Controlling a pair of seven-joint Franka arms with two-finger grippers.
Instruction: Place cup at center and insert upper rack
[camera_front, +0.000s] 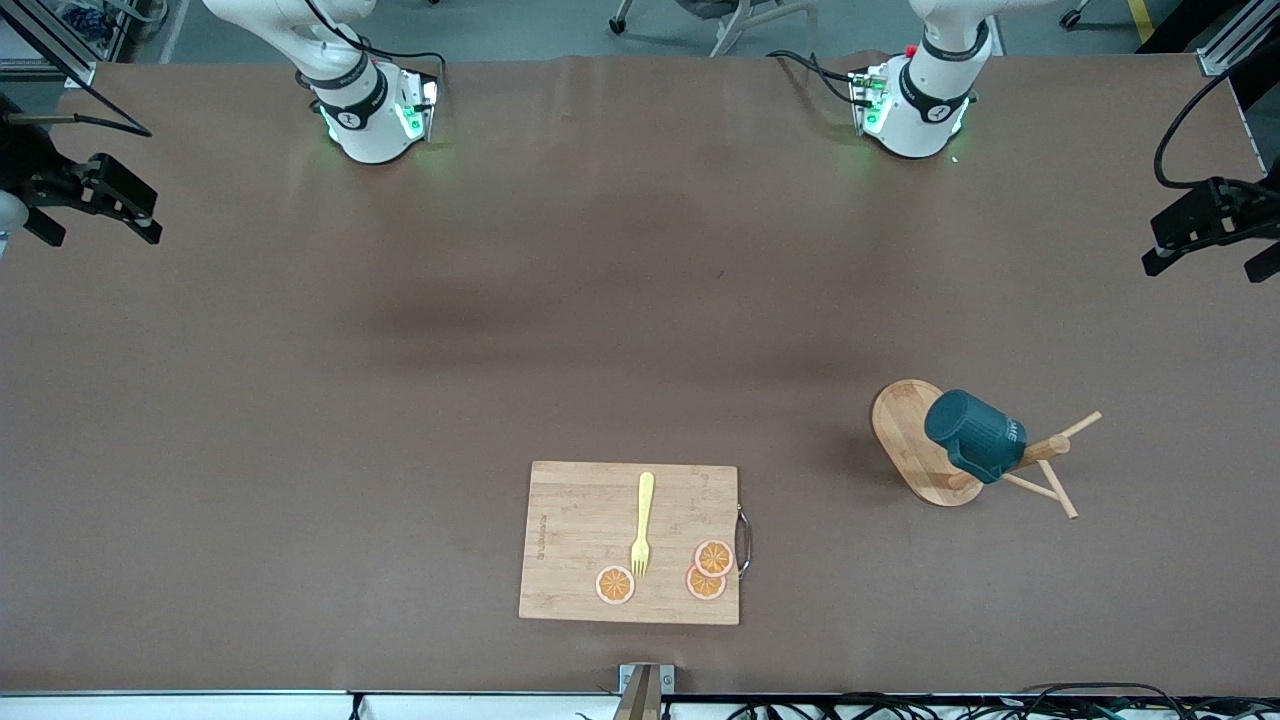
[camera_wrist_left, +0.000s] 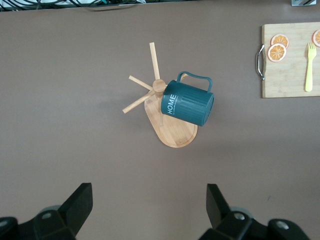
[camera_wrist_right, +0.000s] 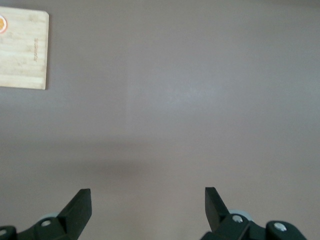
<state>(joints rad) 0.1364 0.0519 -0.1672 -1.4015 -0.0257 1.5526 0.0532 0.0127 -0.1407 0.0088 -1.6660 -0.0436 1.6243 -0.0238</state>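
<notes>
The upper rack (camera_front: 903, 432), a light wooden mug tree on an oval base, stands toward the left arm's end of the table. The dark teal cup (camera_front: 975, 436) hangs tilted on it by its handle. The left wrist view shows the cup (camera_wrist_left: 190, 103) and the rack's base (camera_wrist_left: 175, 134) from above, well clear of my left gripper (camera_wrist_left: 150, 199). My left gripper (camera_front: 1208, 262) hovers open and empty over the table's edge at the left arm's end. My right gripper (camera_front: 100, 232) hovers open and empty over the right arm's end, with bare table under it (camera_wrist_right: 148, 199).
A rectangular bamboo cutting board (camera_front: 580, 545) lies near the front edge at mid table, also seen as the board (camera_wrist_left: 287, 75) and a corner of the board (camera_wrist_right: 22, 50). On it lie a yellow fork (camera_front: 642, 520) and three orange slices (camera_front: 615, 585).
</notes>
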